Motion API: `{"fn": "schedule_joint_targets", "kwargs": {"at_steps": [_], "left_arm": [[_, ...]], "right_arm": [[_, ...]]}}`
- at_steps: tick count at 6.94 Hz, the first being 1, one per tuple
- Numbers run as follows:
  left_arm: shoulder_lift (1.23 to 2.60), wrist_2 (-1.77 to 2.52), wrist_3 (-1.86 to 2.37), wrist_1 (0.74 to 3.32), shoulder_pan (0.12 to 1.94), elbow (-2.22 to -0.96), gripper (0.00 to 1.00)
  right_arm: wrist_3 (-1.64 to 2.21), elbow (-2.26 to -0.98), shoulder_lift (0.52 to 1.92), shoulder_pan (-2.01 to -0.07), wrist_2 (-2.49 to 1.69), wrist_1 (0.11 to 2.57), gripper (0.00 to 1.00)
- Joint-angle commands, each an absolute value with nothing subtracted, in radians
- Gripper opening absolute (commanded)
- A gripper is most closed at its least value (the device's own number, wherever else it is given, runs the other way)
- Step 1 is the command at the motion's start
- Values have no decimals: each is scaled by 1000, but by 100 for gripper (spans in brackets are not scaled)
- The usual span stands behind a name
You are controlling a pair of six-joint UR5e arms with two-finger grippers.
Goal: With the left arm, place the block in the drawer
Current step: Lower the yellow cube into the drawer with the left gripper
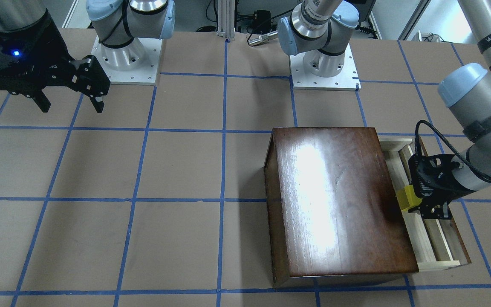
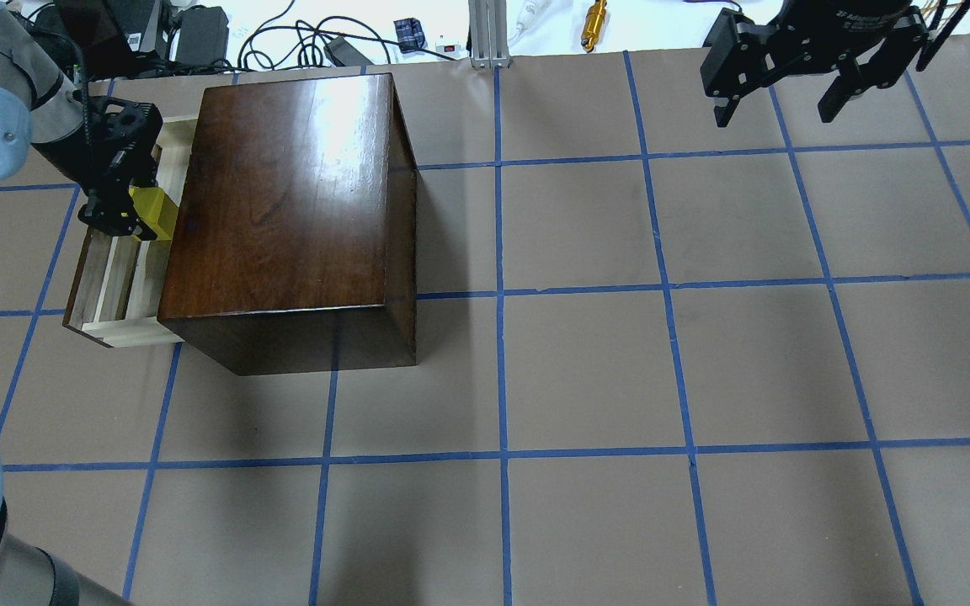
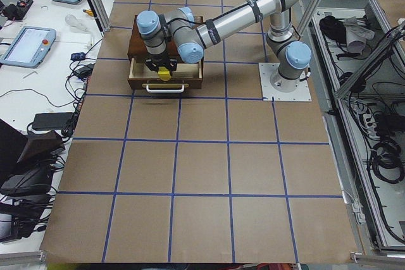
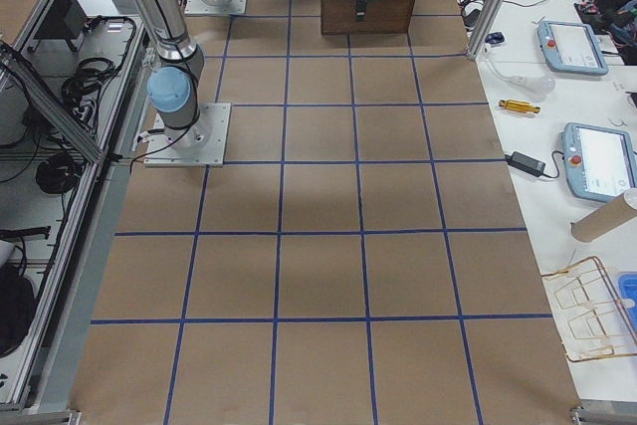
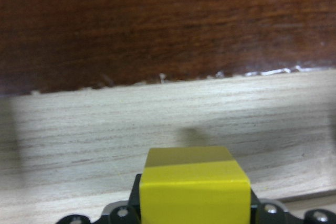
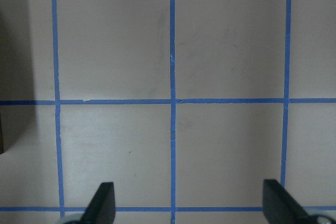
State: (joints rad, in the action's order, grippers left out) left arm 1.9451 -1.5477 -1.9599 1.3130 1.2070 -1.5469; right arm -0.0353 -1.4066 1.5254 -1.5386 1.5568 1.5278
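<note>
The small yellow block (image 2: 155,214) is held in my left gripper (image 2: 133,210), which is shut on it over the open drawer (image 2: 114,282). The drawer is a pale wood tray pulled out of the dark-brown cabinet (image 2: 291,202). In the front view the block (image 1: 407,199) sits right beside the cabinet's top edge, above the drawer's rails (image 1: 425,241). In the left wrist view the block (image 5: 194,187) hangs over the pale drawer floor (image 5: 157,124) and casts a small shadow on it. My right gripper (image 2: 775,114) is open and empty, high over the far right of the table.
The cabinet (image 1: 339,200) stands on the brown table with its blue tape grid (image 2: 586,370). The two arm bases (image 1: 324,64) are bolted along the robot's edge. Cables and small tools (image 2: 594,21) lie beyond the far edge.
</note>
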Motion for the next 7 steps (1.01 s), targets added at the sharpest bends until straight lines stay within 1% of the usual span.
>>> {"fn": "schedule_joint_targets", "kwargs": {"at_steps": [1, 2, 4, 6, 7], "left_arm": [[1945, -1539, -1956, 1308, 1192, -1560, 60], [1945, -1539, -1954, 1310, 1192, -1559, 71], [1944, -1534, -1954, 1316, 1192, -1555, 85], [1912, -1539, -1924, 1359, 1195, -1536, 86], [1879, -1536, -1869, 1438, 1203, -1499, 86]], "right_arm": [[-35, -1407, 1526, -1539, 1557, 1528, 100], [-35, -1407, 1526, -1537, 1557, 1528, 100], [-35, -1407, 1525, -1539, 1555, 1528, 100], [-35, -1407, 1526, -1539, 1555, 1528, 100], [-35, -1407, 1525, -1539, 1555, 1528, 100]]}}
